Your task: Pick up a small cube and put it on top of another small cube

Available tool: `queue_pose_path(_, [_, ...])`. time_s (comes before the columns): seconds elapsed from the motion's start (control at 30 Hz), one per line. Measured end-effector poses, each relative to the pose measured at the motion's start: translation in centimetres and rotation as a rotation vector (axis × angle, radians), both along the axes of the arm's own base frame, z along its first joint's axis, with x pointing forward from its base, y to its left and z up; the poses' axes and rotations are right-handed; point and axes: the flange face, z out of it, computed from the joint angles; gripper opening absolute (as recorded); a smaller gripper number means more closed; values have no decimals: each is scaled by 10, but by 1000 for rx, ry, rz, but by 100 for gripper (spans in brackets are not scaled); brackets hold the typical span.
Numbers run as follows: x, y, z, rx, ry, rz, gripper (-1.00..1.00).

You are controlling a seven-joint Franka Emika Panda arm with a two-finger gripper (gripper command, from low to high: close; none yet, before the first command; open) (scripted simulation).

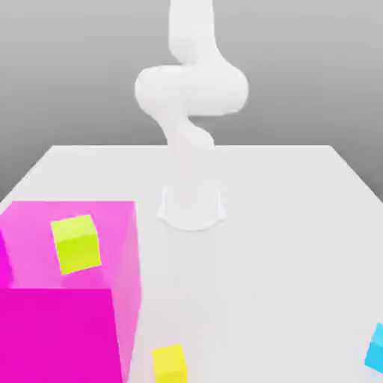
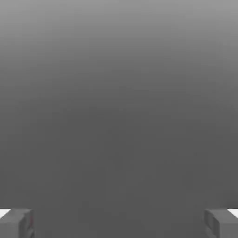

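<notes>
A small lime-yellow cube point(image 1: 76, 243) rests on the top face of a big magenta block point(image 1: 60, 336) at the exterior view's left. A second small yellow cube point(image 1: 170, 363) lies on the white table point(image 1: 284, 247) near the front edge, beside the magenta block. A small cyan cube point(image 1: 376, 350) is cut off at the exterior view's right edge. In the hand view my gripper point(image 2: 119, 224) is open, its grey fingertips point(image 2: 16, 223) far apart with only grey background between them. The hand itself is out of the exterior view; only the white arm point(image 1: 191, 90) shows.
The arm's round base point(image 1: 191, 203) stands on the table's middle, behind the cubes. The tall magenta block fills the front left corner and stands well above the table top.
</notes>
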Motion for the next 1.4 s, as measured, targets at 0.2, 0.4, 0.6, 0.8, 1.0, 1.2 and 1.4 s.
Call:
queue_pose_path(0.2, [67,54,-79,47,144,-108,0])
queue_pose_path(0.4, [110,109,-169,88,275,-206,0])
queue_pose_path(0.6, [128,170,-267,127,402,-294,0])
queue_pose_path(0.8, [121,224,-366,170,530,-395,0])
queue_pose_path(1.0, [90,278,-459,213,666,-501,0])
queue_pose_path(1.2, [75,295,-546,227,711,-539,-100])
queue_pose_path(1.4, [75,295,-551,228,711,-538,-100])
